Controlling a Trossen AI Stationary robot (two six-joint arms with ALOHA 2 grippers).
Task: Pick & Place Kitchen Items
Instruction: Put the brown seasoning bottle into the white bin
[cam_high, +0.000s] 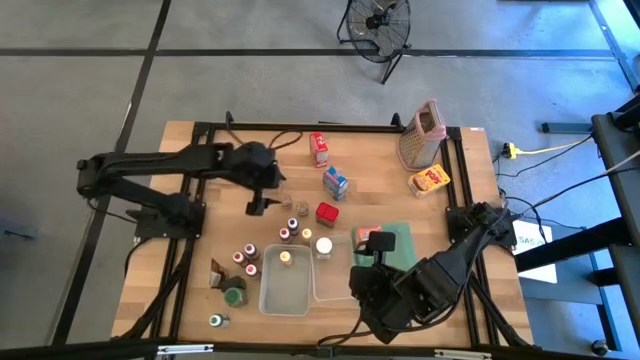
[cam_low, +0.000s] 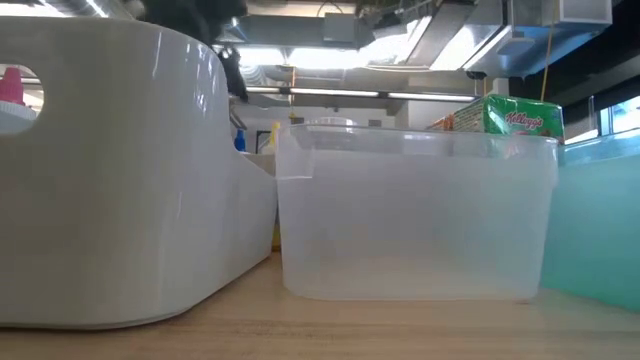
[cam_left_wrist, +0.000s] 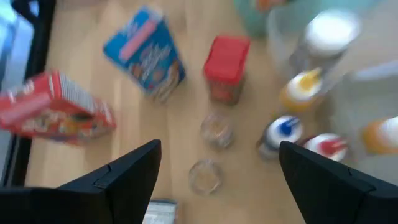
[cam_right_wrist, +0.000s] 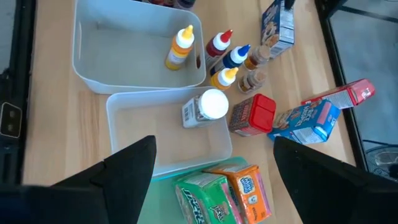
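The kitchen items stand in the middle of the table: a red carton (cam_high: 319, 148), a blue carton (cam_high: 335, 183), a red-capped jar (cam_high: 326, 213), two small clear jars (cam_left_wrist: 216, 129) and several squeeze bottles (cam_right_wrist: 225, 59). My left gripper (cam_left_wrist: 219, 148) hangs open above the two clear jars, touching nothing. My right gripper (cam_right_wrist: 214, 142) is open over the clear tub (cam_right_wrist: 168, 134), where a white-capped jar (cam_right_wrist: 208, 107) lies. A yellow bottle (cam_right_wrist: 180, 46) stands in the white tub (cam_right_wrist: 93, 56). A green carton (cam_right_wrist: 202, 196) and an orange carton (cam_right_wrist: 249, 186) lie on the green tray (cam_high: 403, 240).
A metal grater (cam_high: 420, 135) and a yellow carton (cam_high: 429, 180) stand at the far right. Several red-capped and green-capped jars (cam_high: 240, 265) stand left of the white tub. Black frame rails (cam_high: 190, 250) run along the table's left and right sides.
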